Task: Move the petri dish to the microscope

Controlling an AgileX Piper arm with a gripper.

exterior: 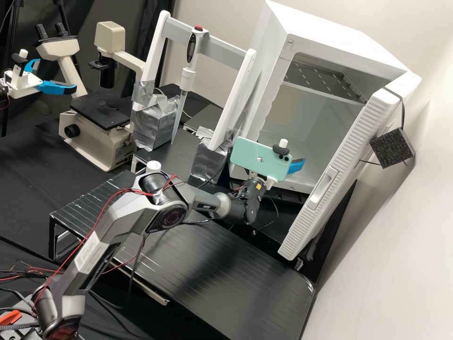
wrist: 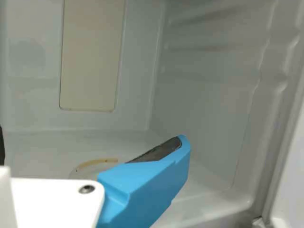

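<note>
Standing with its door (exterior: 349,141) swung wide, the white cabinet (exterior: 330,33) has the gripper (exterior: 296,165) at its mouth in the high view, just beside a mint-green phone (exterior: 257,158) on the wrist. The wrist view gives the inside: pale walls, a tan panel (wrist: 92,52) and, on the cabinet's floor, the clear petri dish (wrist: 92,168), partly hidden behind the gripper's white mount (wrist: 52,199). The gripper is open, the dark pad (wrist: 161,149) of one finger bare. The high view takes in the microscope (exterior: 89,146), well apart from the cabinet, with an upright pipette (exterior: 188,78) between them.
</note>
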